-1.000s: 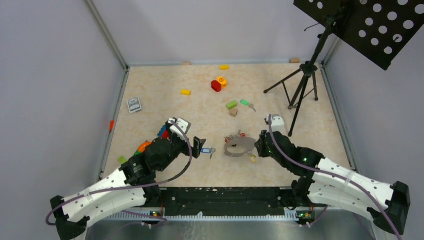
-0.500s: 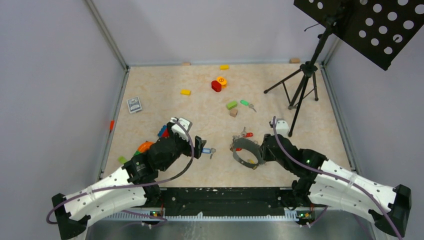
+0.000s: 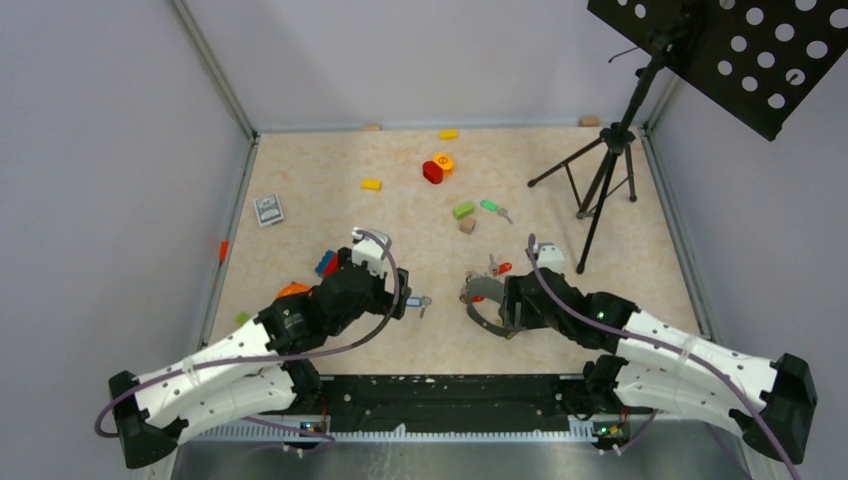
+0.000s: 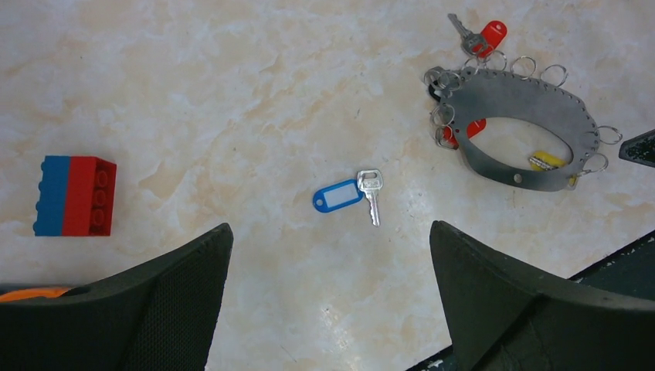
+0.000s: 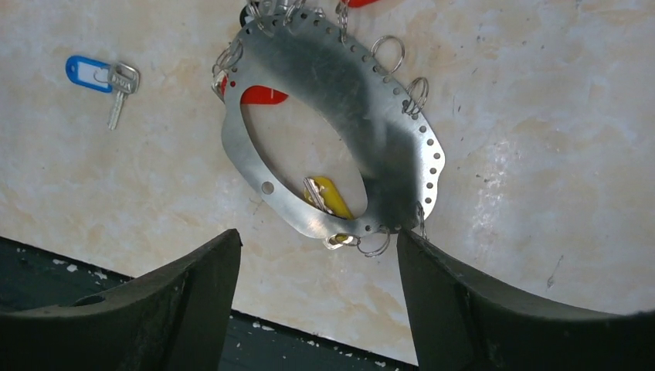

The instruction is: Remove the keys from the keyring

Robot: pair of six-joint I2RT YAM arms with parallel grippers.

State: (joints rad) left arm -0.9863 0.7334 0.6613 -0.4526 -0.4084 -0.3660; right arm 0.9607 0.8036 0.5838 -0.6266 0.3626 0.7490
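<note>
Left claw (image 4: 330, 226) agape; blue key (image 4: 347, 195) beneath

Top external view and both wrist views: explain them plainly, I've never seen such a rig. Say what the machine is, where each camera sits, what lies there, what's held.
Two robot arms are bolted at the near edge of a table. The wide picture looks down from above and behind them; the other two come from a camera on each wrist, the dark shapes being that arm's own fingers. The left gripper is open over a loose blue-tagged key. The right gripper is open beside the grey keyring, which carries a red-tagged key and a yellow tag. Toy bricks lie scattered. Nothing looks gripped.
</note>
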